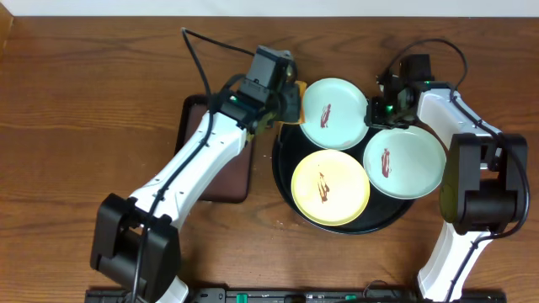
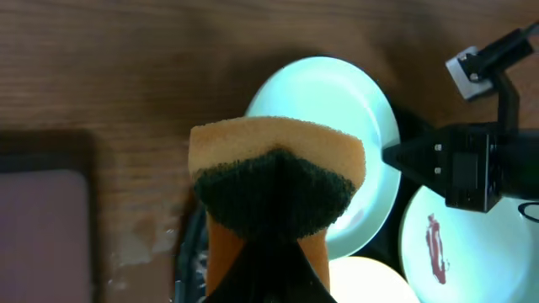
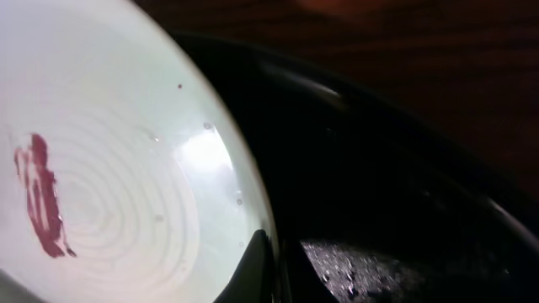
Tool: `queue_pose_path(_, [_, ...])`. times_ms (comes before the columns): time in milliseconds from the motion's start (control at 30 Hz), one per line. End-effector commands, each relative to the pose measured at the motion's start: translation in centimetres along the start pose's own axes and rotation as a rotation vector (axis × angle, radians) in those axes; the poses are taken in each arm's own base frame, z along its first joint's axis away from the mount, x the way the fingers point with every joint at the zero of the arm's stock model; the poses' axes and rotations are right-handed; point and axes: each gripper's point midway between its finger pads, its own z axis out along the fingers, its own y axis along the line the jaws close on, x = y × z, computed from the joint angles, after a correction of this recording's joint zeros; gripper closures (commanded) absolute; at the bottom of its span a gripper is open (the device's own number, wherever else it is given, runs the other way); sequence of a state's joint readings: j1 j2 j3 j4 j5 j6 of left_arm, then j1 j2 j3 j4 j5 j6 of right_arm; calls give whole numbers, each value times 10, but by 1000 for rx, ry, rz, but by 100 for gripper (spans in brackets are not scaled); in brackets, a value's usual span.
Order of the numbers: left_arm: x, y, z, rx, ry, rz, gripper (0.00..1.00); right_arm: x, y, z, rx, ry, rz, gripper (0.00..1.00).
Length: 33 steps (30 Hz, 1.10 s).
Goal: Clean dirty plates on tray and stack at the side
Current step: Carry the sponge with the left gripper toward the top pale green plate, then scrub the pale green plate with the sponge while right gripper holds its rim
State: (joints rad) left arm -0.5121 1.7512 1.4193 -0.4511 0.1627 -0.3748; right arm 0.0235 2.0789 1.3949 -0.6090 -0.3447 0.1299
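Partly hidden: the brown rectangular tray (image 1: 237, 177) lies under the left arm; the round tray (image 1: 281, 168) under the plates shows mostly as a black edge around its load.
Right side: the right gripper (image 1: 389, 109) sits at the rims of the two mint plates. Its wrist view catches one dark fingertip (image 3: 257, 265) by a plate edge, but the fingers are together.
Left side: the left gripper (image 1: 290, 99) has its fingers clamped on a sponge (image 2: 278, 156), orange with a dark green pad, at the top mint plate's left edge.
Plates: the top mint plate (image 1: 334, 114), yellow plate (image 1: 330, 187) and right mint plate (image 1: 404, 162) are packed close on the tray, each with a red-brown smear.
Surface: wooden table (image 1: 84, 101), dark grain; droplets (image 3: 354, 261) on the tray floor.
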Motion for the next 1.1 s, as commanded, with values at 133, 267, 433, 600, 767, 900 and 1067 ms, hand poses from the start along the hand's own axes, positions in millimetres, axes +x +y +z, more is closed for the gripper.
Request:
queue_pose_path(133, [11, -16, 34, 46, 37, -57, 93, 10, -14, -24, 137, 31, -48, 99])
queue_pose_path(267, [10, -26, 53, 76, 20, -110, 93, 15, -15, -31, 161, 48, -48, 99])
queue_pose_path(433, [28, -50, 86, 144, 49, -84, 93, 27, -2, -27, 153, 100, -188, 99])
queue_pose_path(600, [41, -59, 107, 160, 60, -63, 93, 32, 11, -23, 147, 117, -228, 99])
queue_pose_path(767, [35, -80, 121, 224, 0, -88, 93, 34, 21, -19, 140, 118, -263, 99])
queue_pose_path(900, [35, -70, 126, 178, -12, -105, 92, 36, 22, -19, 140, 125, -264, 99])
queue_pose_path(1067, [44, -49, 133, 118, 32, -126, 92, 36, 22, -19, 141, 124, -259, 99])
